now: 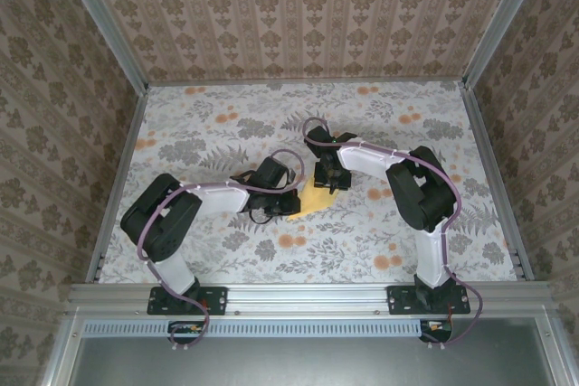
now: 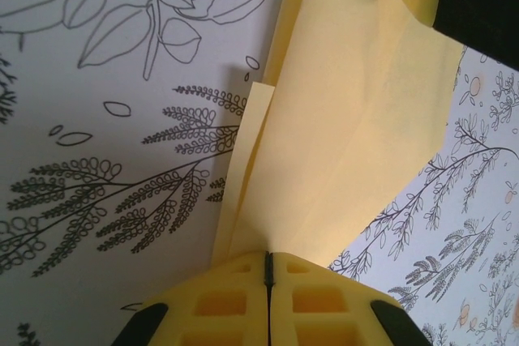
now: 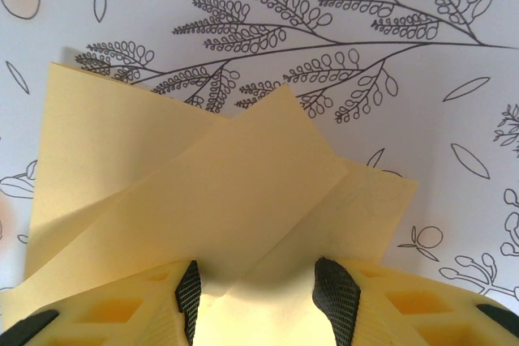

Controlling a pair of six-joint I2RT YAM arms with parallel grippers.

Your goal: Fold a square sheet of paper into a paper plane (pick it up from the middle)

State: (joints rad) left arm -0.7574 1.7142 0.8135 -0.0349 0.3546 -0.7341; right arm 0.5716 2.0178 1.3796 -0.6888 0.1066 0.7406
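1. The square sheet of paper (image 1: 314, 200) is thin, plain and pale yellow, and it is no longer flat. In your right wrist view (image 3: 211, 192) it shows overlapping flaps with straight edges and sharp corners.
2. It sits near the middle of the desk (image 1: 226, 133), between your two hands.
3. The desk has a pale covering printed with fine-lined ferns, leaves and small orange flowers.
4. Your left hand (image 2: 268, 258) is pressed together, its fingertips meeting along a dark seam. The paper (image 2: 357, 143) runs down into that seam, so you are pinching it at a fold. A narrow strip of the sheet stands up beside the main panel.
5. Your right hand (image 3: 261, 281) is spread. Its black pads (image 3: 189, 297) stand apart, with the paper lying in the gap and fanning away from it.
6. The fingers (image 2: 219, 305) are yellow, moulded with square hollows like a lattice.
7. From above, the left hand (image 1: 291, 207) meets the sheet's near-left edge and the right hand (image 1: 333, 183) its far-right edge.
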